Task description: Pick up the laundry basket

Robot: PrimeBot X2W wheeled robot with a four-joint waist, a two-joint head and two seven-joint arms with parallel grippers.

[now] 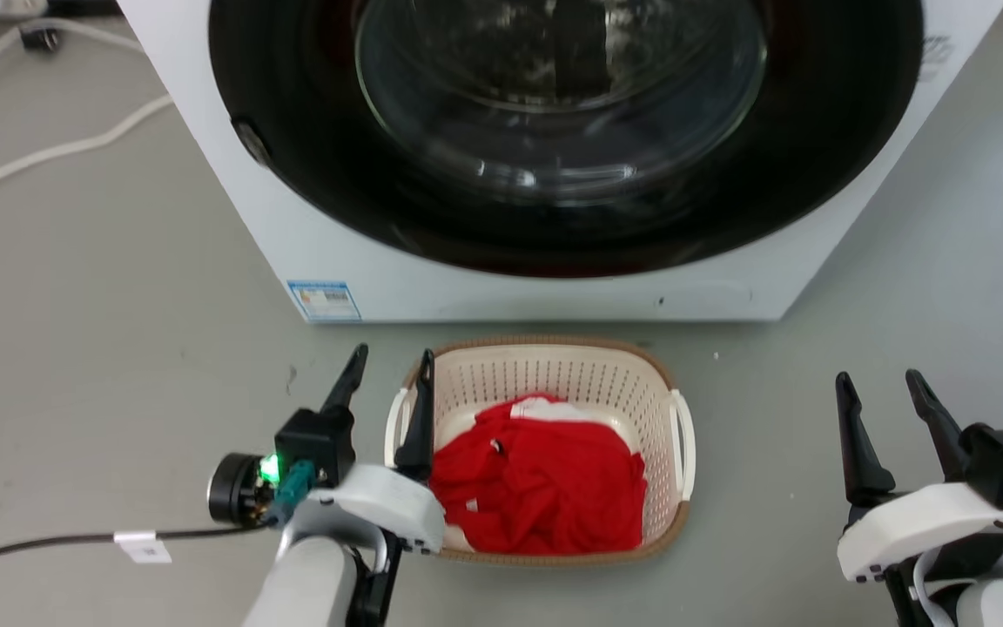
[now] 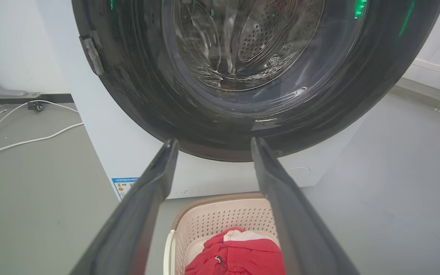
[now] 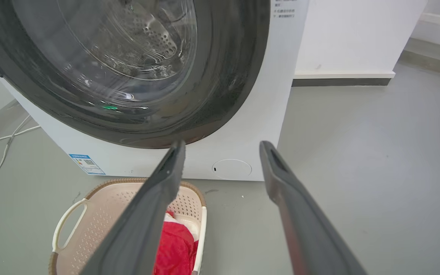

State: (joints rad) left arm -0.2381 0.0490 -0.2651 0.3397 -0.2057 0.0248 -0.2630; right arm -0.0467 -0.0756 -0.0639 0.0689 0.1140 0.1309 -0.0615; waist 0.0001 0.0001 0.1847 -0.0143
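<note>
Shows the laundry basket on the floor, just near of the washing machine. Has left gripper released, fingers astride the basket's left rim; right gripper released too, well apart rightward.

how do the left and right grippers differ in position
The left gripper flanks the laundry basket's left handle; the right gripper hangs over floor, apart from it. Red clothing shows between the left gripper's fingers, floor between the right gripper's. Both are open, pointing at the washing machine.
</note>
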